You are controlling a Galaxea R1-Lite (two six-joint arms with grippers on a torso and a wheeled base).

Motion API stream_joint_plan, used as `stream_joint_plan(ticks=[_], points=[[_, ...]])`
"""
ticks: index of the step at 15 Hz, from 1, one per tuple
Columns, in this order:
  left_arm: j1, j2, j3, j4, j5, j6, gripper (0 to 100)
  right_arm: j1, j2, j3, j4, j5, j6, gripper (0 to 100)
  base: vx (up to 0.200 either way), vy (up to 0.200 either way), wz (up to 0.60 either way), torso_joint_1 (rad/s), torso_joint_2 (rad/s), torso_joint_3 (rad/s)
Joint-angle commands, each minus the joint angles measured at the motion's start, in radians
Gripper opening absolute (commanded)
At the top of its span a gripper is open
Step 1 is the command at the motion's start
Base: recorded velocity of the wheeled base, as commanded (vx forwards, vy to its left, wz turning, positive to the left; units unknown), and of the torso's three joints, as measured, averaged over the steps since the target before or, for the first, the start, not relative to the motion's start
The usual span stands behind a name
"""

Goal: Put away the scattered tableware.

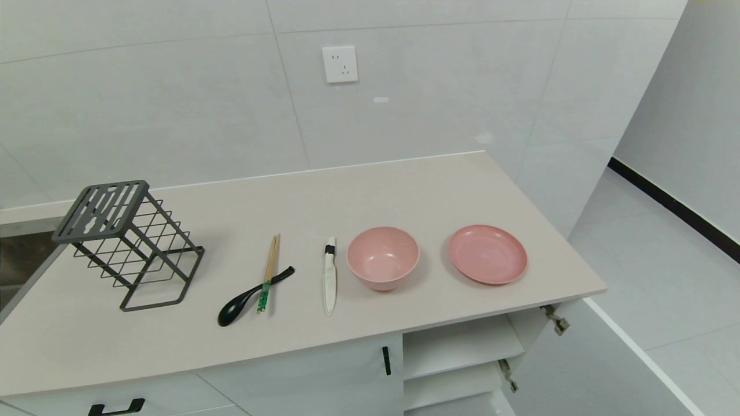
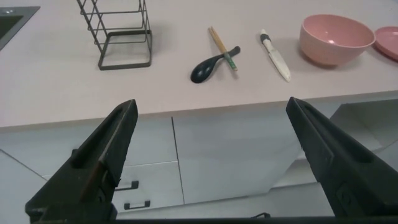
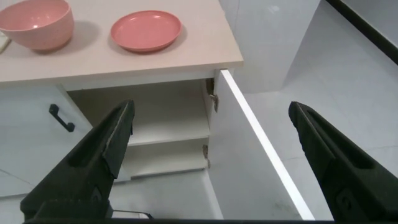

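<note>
Hanging wide open and empty, the left gripper (image 2: 210, 106) and right gripper (image 3: 210, 107) could scatter the chopsticks (image 1: 269, 268) crossing the spoon (image 1: 245, 300) when grasping either.

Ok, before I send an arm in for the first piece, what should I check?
1. Left gripper open, empty: ok.
2. Right gripper open, empty: ok.
3. Cabinet door open, shelf exposed: ok.
4. Bowl and plate upright, apart: ok.
5. Knife lying free of others: ok.
6. Spoon free to lift: not ok, chopsticks cross its handle.
</note>
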Motion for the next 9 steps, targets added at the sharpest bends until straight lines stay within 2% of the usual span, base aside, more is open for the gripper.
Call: stream_joint_plan(ticks=[1, 6, 7, 9], points=[[-0.001, 0.001, 0.000, 0.000, 0.001, 0.000, 100, -0.001, 0.000, 0.000, -0.001, 0.001, -0.001, 100, 0.000, 0.000, 0.00, 0.000, 0.00, 0.000], [-0.001, 0.001, 0.000, 0.000, 0.001, 0.001, 100, -0.001, 0.000, 0.000, -0.003, 0.001, -0.002, 100, 0.200, 0.000, 0.00, -0.002, 0.00, 0.004], [-0.001, 0.001, 0.000, 0.000, 0.001, 0.001, 100, -0.001, 0.000, 0.000, -0.003, 0.001, -0.002, 100, 0.200, -0.200, 0.00, -0.012, -0.02, 0.002], [-0.001, 0.001, 0.000, 0.000, 0.001, 0.000, 100, -0.003, 0.000, 0.000, -0.003, 0.001, -0.002, 100, 0.000, 0.000, 0.00, 0.000, 0.00, 0.000]])
